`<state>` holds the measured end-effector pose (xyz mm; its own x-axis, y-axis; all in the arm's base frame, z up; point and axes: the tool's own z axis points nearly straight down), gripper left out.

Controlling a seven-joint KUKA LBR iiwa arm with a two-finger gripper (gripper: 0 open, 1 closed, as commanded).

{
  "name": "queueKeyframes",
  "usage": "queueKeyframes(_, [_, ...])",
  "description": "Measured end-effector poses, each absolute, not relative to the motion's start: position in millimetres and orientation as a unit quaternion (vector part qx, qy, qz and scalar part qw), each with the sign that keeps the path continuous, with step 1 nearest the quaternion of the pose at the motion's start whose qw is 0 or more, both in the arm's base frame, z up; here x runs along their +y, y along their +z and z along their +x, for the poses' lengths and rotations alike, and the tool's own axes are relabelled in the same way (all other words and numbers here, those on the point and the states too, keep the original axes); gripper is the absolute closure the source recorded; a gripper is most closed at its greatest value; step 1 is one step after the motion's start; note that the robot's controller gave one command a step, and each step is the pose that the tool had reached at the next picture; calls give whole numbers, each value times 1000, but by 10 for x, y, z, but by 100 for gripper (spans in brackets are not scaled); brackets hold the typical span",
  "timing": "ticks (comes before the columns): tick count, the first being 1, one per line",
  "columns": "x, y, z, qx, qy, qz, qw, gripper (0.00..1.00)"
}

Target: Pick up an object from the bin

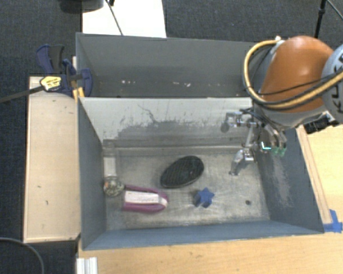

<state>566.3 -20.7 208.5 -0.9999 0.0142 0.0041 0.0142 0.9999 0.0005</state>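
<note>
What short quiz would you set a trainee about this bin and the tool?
1. True or false: the tool is to the right of the black oval thing.
2. Which lies furthest left in the bin? A black oval thing; B purple-and-white thing; C tool.
3. What colour is the small piece between the black oval thing and the front wall?
Key: 1 true; 2 B; 3 blue.

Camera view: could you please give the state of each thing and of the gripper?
Black oval mesh piece: lying flat, mid-bin, untouched.
Small blue piece: lying loose, beside the oval.
Purple and white tube: on its side, front left.
Clear round thing: against the left wall.
Gripper: over bare floor at the right, touching none.
</note>
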Motion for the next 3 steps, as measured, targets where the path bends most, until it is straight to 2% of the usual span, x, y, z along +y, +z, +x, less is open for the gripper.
queueKeyframes(1, [281, 1347, 5817, -1000, -2, -6, 2, 0])
queueKeyframes(2, [737, 707, 5370, -961, -1, -275, 0, 0])
queueKeyframes(3, [745, 723, 5373, -962, -1, -273, 1, 100])
